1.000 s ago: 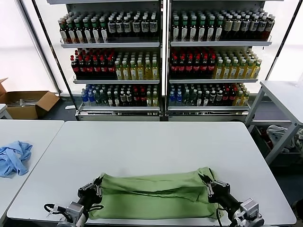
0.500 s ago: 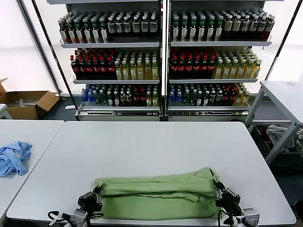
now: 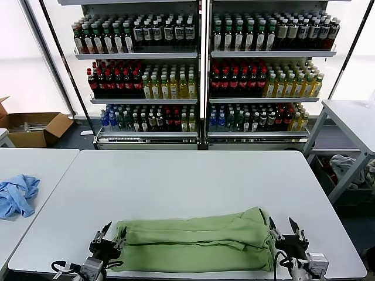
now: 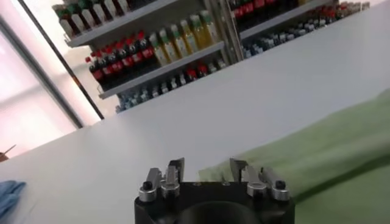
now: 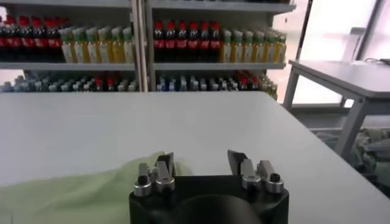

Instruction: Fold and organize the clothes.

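One green polo shirt [image 3: 196, 246] lying folded between two released grippers: left gripper [image 3: 108, 236], right gripper [image 3: 285, 227], each just off an end.

No text can be read anywhere — the labels on the shelved bottles [image 3: 202, 82] (rows of them, red, yellow, green and dark) are too small to make out.

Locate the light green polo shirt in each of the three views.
Head view: the light green polo shirt lies folded along the white table's near edge, between both grippers.
Left wrist view: beyond the open left gripper, toward one side.
Right wrist view: beside the open right gripper.
Shared landmark: the bottle shelves.
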